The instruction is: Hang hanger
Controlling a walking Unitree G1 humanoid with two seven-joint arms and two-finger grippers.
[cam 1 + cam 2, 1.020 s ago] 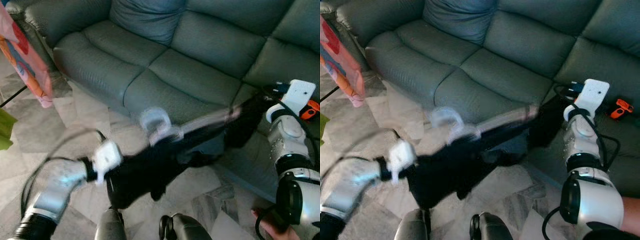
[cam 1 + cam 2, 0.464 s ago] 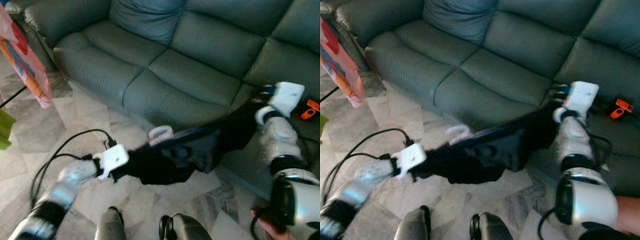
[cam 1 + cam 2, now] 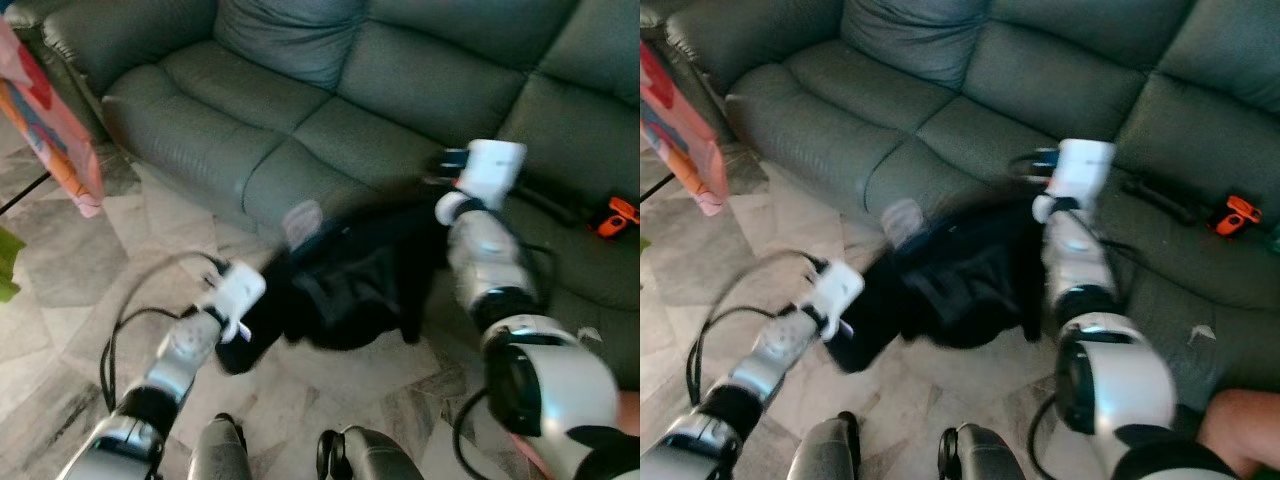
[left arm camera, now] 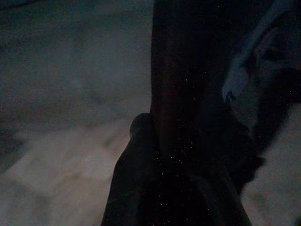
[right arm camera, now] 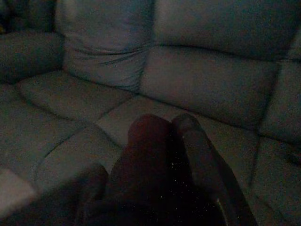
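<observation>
A dark grey-green leather sofa (image 3: 400,90) filled the upper part of the scene, standing on a pale marble-patterned tiled floor (image 3: 60,280). In front of the sofa's seat edge, a black crumpled garment (image 3: 345,275) hung bunched between the robot's two silver arms, with a blurred pale plastic hanger hook (image 3: 303,220) showing at its upper edge. The left gripper (image 4: 155,155) was buried in the dark cloth at the garment's lower end, away from the sofa; whether its fingers were spread or pressed together could not be told. The right gripper (image 5: 169,136) reached toward the sofa seat with its two fingers pressed together, dark cloth bunched around them. A small orange tool (image 3: 615,215) lay on the sofa's right-hand cushion. A pink and orange patterned cloth (image 3: 50,125) hung beside the sofa's left arm.
</observation>
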